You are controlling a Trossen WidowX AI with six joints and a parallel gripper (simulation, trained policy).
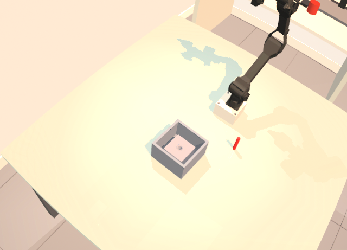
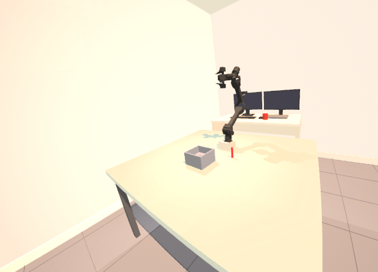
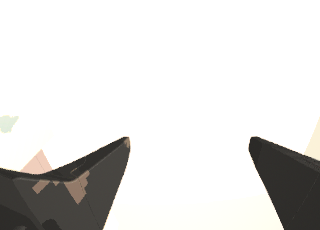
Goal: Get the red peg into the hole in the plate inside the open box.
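The red peg [image 1: 236,143] [image 2: 231,152] stands upright on the table, beside the open box and apart from it. The grey box [image 1: 166,156] [image 2: 192,160] is open at the top. At its bottom lies a pale pink plate [image 1: 179,155] with a round hole [image 1: 179,147] near its middle, and no peg shows in the hole. My gripper [image 2: 217,78] [image 3: 190,143] is open and empty, raised high above the table and far from peg and box. In the top view its fingers show partly at the top edge. The wrist view shows neither peg nor box.
The arm's white base block [image 1: 224,111] [image 2: 225,145] stands behind the peg and box. The box walls rise around the plate. Behind the table is a desk with two monitors [image 2: 282,100] [image 2: 251,101] and a red mug [image 1: 313,7] [image 2: 264,116].
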